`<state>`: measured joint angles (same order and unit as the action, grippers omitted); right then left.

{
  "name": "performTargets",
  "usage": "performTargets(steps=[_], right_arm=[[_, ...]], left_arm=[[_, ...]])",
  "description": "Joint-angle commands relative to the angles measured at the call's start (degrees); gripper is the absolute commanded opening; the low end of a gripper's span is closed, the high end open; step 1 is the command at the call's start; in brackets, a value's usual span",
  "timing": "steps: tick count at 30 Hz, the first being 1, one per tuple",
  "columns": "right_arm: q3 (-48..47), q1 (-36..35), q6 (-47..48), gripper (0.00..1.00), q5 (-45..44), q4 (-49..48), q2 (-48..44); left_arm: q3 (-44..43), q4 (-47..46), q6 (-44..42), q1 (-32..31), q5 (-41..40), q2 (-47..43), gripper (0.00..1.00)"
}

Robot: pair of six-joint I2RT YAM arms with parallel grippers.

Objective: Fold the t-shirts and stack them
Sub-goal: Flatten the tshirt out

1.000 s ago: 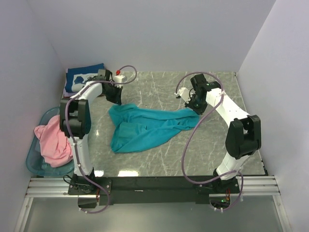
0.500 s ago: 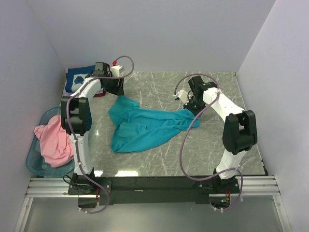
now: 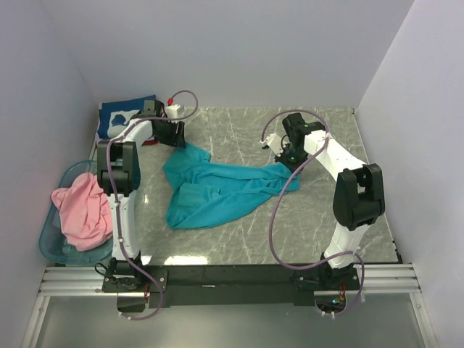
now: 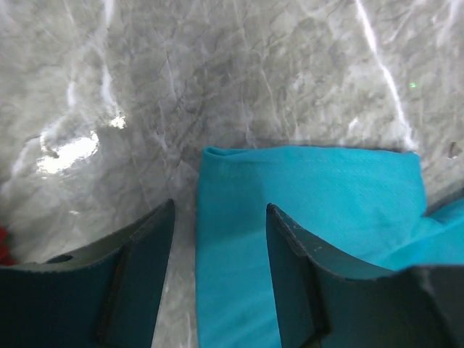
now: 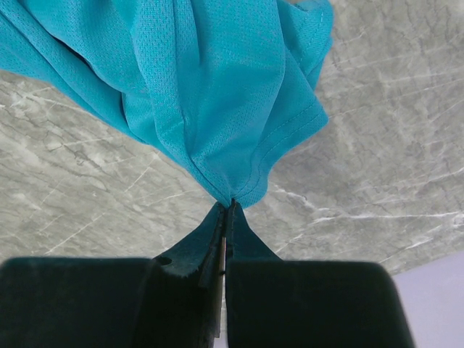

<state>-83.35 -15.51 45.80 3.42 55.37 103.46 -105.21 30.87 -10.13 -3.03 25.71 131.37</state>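
Left gripper (image 4: 220,210) released, open over teal t-shirt (image 3: 217,192); right gripper (image 5: 226,209) pinching it; basket (image 3: 45,245) aside.

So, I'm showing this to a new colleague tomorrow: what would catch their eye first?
The crumpled plain teal cloth t-shirt sprawled across the grey marbled table, one corner pinched in the right tool, the left tool open over its far-left edge. Next, the pink cloth shirt heaped in the translucent light-blue plastic basket at the left.
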Motion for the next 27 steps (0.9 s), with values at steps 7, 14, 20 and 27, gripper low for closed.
performTargets(steps=[7, 14, 20, 27], right_arm=[[-3.7, 0.0, -1.9, 0.00, -0.8, 0.6, 0.8], [-6.1, 0.6, -1.8, 0.00, -1.3, 1.3, 1.8], [-8.9, 0.7, -1.1, 0.00, -2.5, 1.9, 0.8], [-15.3, 2.8, -1.8, 0.00, -3.3, 0.3, -3.3]], left_arm=[[-2.3, -2.7, -0.1, -3.4, -5.4, 2.4, 0.57], [0.8, -3.0, -2.4, -5.3, -10.4, 2.2, 0.30], [-1.0, -1.9, -1.1, -3.0, -8.3, -3.1, 0.00], [-11.8, 2.7, 0.5, 2.1, -1.2, -14.2, 0.00]])
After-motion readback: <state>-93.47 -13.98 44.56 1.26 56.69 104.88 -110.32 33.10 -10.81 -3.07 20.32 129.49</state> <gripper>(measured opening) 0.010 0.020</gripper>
